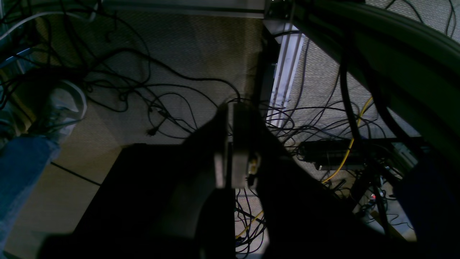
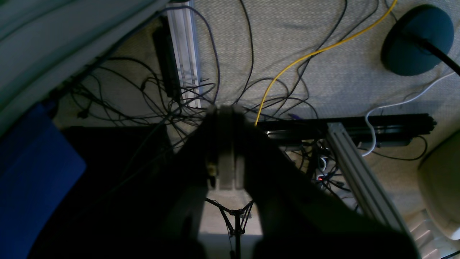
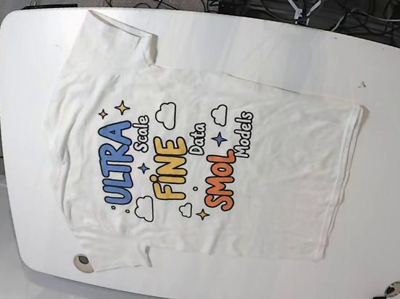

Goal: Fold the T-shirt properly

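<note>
Lying flat, print up, the large white printed cotton T-shirt (image 3: 198, 164) spans the glossy white worktop (image 3: 398, 144), collar at nine o'clock, entirely unfolded; left hand (image 1: 230, 108) and right hand (image 2: 224, 109) both pinched closed, empty, off the worktop.

One T-shirt (image 3: 205, 168), one white table (image 3: 398, 144), two end effectors (image 1: 230, 144) (image 2: 224, 144), both closed.

Right gripper (image 2: 225, 151) at centre, dark, its pale fingertips (image 2: 225, 118) pressed flat together with nothing between. Pointing down at grey carpet (image 2: 323, 82) strewn with tangled black cables (image 2: 151, 97). One yellow cable (image 2: 305, 55) running up toward the top right. Round dark base (image 2: 417, 39) on the floor, upper right (stand of some kind). Aluminium rail (image 2: 359, 183) slanting to the lower right; blue panel (image 2: 32, 172) at left.
</note>
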{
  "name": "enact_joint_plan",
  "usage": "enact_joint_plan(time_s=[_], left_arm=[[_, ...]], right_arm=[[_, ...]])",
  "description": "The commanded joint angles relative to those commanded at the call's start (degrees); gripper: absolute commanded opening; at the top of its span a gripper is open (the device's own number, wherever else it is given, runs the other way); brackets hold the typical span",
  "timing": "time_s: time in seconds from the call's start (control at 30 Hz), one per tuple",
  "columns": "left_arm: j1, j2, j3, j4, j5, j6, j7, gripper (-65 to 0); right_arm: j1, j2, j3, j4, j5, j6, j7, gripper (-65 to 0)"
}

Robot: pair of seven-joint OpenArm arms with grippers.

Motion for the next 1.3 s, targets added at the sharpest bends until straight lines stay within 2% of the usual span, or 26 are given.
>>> enact_joint_plan(time_s=[0.47,0.5,1.3], left_arm=[[0.3,-0.2,-0.2,0.0,0.0,0.0,0.0,-64.5],[0.4,0.4,-0.2,0.1,-0.5,0.3,-1.6,-65.0],[3.0,-0.2,-0.1,1.1,-0.1,0.5,-1.1,-65.0]], right_arm=[[-0.3,0.0,0.1,0.0,0.1,-0.03,0.4,-65.0],[0.2,-0.2,0.1,0.0,-0.3,0.04,0.7,-65.0],[-1.2,0.1,0.1,0.2,-0.4,-0.15,0.2,-65.0]])
